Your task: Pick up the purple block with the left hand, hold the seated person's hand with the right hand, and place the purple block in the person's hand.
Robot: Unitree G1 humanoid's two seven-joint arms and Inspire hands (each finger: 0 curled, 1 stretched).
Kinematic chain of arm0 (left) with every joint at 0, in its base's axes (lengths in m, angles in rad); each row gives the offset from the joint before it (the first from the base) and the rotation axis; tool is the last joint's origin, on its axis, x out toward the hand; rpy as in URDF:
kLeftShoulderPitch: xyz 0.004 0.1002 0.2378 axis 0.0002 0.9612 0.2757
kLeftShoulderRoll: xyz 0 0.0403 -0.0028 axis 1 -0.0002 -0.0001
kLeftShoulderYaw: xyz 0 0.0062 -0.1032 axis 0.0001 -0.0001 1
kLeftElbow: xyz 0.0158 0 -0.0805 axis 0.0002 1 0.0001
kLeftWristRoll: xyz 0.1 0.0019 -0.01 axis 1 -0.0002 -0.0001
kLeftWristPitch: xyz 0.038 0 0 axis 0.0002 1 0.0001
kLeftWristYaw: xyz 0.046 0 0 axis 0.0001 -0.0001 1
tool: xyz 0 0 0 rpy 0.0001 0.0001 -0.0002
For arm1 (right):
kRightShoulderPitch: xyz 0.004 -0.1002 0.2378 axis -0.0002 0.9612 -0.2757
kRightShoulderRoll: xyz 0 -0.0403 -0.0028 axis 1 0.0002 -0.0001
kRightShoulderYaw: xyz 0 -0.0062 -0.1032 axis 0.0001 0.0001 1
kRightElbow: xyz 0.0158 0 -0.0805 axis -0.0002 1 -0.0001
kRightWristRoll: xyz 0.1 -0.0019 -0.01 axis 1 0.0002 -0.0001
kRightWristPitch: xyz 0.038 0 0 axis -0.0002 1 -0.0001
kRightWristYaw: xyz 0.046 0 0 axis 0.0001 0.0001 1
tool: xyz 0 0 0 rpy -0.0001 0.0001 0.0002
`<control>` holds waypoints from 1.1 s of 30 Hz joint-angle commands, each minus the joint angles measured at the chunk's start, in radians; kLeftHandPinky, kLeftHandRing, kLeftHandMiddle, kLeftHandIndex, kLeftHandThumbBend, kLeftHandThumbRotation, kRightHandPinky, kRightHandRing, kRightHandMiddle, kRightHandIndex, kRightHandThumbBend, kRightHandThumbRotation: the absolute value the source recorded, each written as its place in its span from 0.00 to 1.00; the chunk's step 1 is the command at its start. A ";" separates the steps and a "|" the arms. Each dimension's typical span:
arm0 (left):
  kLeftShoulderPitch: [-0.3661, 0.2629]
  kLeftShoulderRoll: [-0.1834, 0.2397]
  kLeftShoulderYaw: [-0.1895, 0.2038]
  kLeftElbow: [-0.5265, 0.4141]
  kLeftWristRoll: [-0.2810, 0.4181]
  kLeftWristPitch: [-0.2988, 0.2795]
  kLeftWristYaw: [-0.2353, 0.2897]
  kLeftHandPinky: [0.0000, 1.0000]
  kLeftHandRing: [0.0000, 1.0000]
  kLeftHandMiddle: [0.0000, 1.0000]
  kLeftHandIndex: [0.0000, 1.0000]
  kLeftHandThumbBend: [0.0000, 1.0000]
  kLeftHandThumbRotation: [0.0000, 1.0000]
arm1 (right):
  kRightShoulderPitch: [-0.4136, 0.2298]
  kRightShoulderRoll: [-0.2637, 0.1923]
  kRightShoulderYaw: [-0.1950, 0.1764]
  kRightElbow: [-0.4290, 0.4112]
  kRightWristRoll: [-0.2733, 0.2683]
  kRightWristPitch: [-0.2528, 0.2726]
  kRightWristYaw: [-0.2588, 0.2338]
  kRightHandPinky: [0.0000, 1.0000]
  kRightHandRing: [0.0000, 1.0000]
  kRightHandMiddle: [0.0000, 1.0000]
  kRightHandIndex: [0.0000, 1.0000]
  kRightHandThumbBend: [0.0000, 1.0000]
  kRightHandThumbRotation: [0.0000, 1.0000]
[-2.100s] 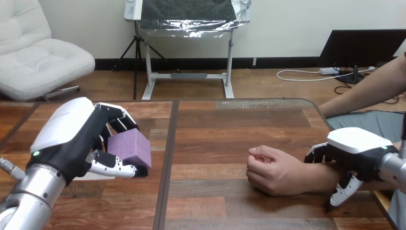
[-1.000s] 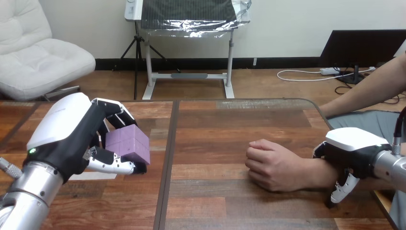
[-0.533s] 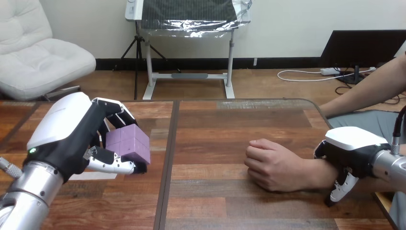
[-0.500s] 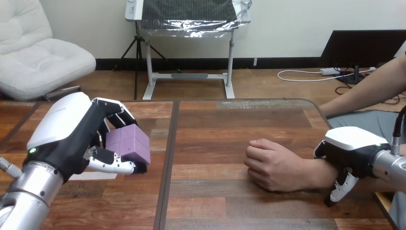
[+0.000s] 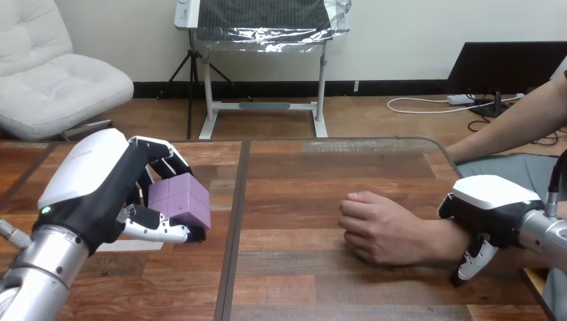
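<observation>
**Kid:** Where is the purple block (image 5: pixel 179 200)?

**Friend:** It is far to the left of the person's hand (image 5: pixel 378 227). The two are well apart, with bare wooden table (image 5: pixel 301 174) between them.

**Kid:** Who has the block?

**Friend:** The robot's left hand (image 5: pixel 100 184) has it. Its fingers (image 5: pixel 160 148) bend over the top of the block. Its thumb (image 5: pixel 160 232) is tucked under the block. So the block is pinched between them.

**Kid:** What is the person's hand doing?

**Friend:** It lies on the table, knuckles up, with its fingers curled in loosely. Nothing is in it.

**Kid:** And the robot's other hand?

**Friend:** The right hand (image 5: pixel 495 204) is just to the right of the person's hand. It sits on top of the person's wrist (image 5: pixel 448 241). Its thumb hooks down the near side of the wrist. Its fingers are on the far side, so I cannot see them.
</observation>
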 commanded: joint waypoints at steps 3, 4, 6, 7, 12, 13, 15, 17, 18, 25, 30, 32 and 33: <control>-0.035 -0.007 0.017 -0.028 -0.014 -0.005 0.006 0.28 0.34 0.41 0.44 0.71 0.00 | 0.059 0.097 0.042 0.034 0.017 -0.004 0.012 0.19 0.26 0.35 0.43 0.81 0.09; -0.035 -0.007 0.017 -0.028 -0.014 -0.003 0.005 0.29 0.35 0.41 0.45 0.71 0.00 | 0.060 0.098 0.041 0.033 0.018 -0.004 0.010 0.19 0.26 0.35 0.43 0.81 0.08; -0.036 -0.007 0.016 -0.029 -0.014 -0.001 0.003 0.29 0.35 0.41 0.45 0.70 0.00 | 0.061 0.100 0.040 0.033 0.021 -0.012 -0.002 0.19 0.25 0.35 0.42 0.81 0.08; -0.036 -0.007 0.015 -0.029 -0.014 0.000 0.002 0.29 0.35 0.42 0.45 0.70 0.00 | 0.062 0.101 0.040 0.033 0.021 -0.014 -0.005 0.18 0.25 0.35 0.42 0.81 0.08; -0.036 -0.008 0.014 -0.027 -0.013 -0.001 0.002 0.29 0.35 0.42 0.45 0.70 0.00 | 0.065 0.104 0.040 0.023 0.024 -0.011 -0.014 0.18 0.25 0.34 0.41 0.81 0.09; -0.036 -0.008 0.014 -0.027 -0.013 -0.001 0.002 0.30 0.36 0.42 0.45 0.70 0.00 | 0.066 0.105 0.040 0.022 0.025 -0.012 -0.016 0.18 0.25 0.34 0.41 0.81 0.09; -0.036 -0.008 0.012 -0.028 -0.012 0.003 -0.002 0.30 0.36 0.42 0.45 0.70 0.00 | 0.068 0.107 0.038 0.015 0.029 -0.011 -0.016 0.19 0.26 0.35 0.41 0.81 0.10; -0.036 -0.008 0.012 -0.028 -0.013 0.005 -0.004 0.30 0.36 0.42 0.45 0.70 0.00 | 0.070 0.108 0.036 0.011 0.033 -0.013 -0.016 0.19 0.26 0.35 0.41 0.81 0.10; -0.035 -0.008 0.012 -0.027 -0.013 0.004 -0.005 0.30 0.36 0.42 0.45 0.70 0.00 | 0.070 0.109 0.035 0.010 0.035 -0.014 -0.017 0.19 0.26 0.35 0.41 0.81 0.11; -0.037 -0.012 0.008 -0.030 -0.012 0.011 -0.010 0.31 0.37 0.43 0.45 0.69 0.00 | 0.070 0.118 0.030 0.011 0.038 -0.024 -0.031 0.19 0.25 0.35 0.41 0.81 0.16; -0.037 -0.014 0.005 -0.031 -0.007 0.013 -0.011 0.31 0.37 0.42 0.45 0.69 0.00 | 0.068 0.127 0.026 0.017 0.042 -0.023 -0.035 0.21 0.28 0.36 0.41 0.82 0.17; -0.037 -0.015 0.005 -0.028 -0.007 0.012 -0.011 0.31 0.37 0.42 0.45 0.69 0.00 | 0.068 0.129 0.026 0.017 0.042 -0.021 -0.036 0.21 0.28 0.37 0.41 0.82 0.18; -0.037 -0.016 0.005 -0.027 -0.008 0.010 -0.010 0.31 0.37 0.42 0.45 0.70 0.00 | 0.068 0.130 0.026 0.017 0.042 -0.021 -0.036 0.21 0.28 0.37 0.41 0.82 0.18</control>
